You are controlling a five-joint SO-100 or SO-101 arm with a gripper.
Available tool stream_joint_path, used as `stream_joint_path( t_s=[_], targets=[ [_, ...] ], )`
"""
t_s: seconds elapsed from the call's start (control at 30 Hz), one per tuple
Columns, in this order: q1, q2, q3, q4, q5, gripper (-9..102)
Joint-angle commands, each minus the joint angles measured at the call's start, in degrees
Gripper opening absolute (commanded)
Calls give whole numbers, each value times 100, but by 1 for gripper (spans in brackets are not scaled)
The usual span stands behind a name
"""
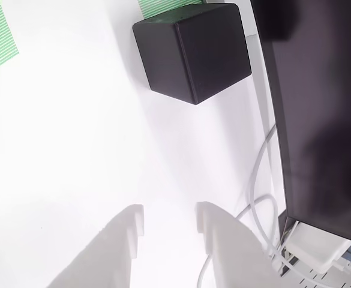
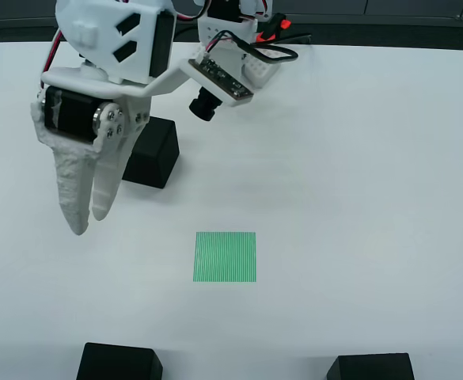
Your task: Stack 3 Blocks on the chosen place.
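**Pincer released above bench, no cube held**

Overhead view: the white arm enters from the upper left of the frame, its pincer (image 2: pixel 87 222) pointing downward with rough, tapered printed fingers close together at the tips. In the pincer-mounted view the pincer (image 1: pixel 169 219) shows a gap between the tips with nothing in it: released.

One matte black cube (image 2: pixel 152 152) sits just behind the fingers in the overhead view, upper left; the mounted view shows the lower left cube (image 1: pixel 193 51) ahead, faces finely textured, edges rounded. Two more cubes lie at the bottom edge, one lower left (image 2: pixel 120 362), one lower right (image 2: pixel 371 366).

The green-striped square patch (image 2: pixel 225 256), flat, sits mid-frame on the white bench (image 2: pixel 358 198), bare.
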Motion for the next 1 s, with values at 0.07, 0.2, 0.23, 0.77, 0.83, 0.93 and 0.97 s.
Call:
stream_joint_path(
  t_s=[0.07, 0.2, 0.23, 0.77, 0.83, 0.93, 0.97],
  targets=[
    [35, -105, -396, 0, -53, 13],
    [-44, -334, -536, -18, -105, 14],
    [-62, -396, -589, -18, -114, 15],
    [-264, -2074, -2373, 422, -237, 27],
    [-272, -2232, -2584, 492, -237, 28],
    [-299, -2470, -2918, 571, -237, 31],
    [-316, -2566, -3041, 598, -237, 31]
  ],
)
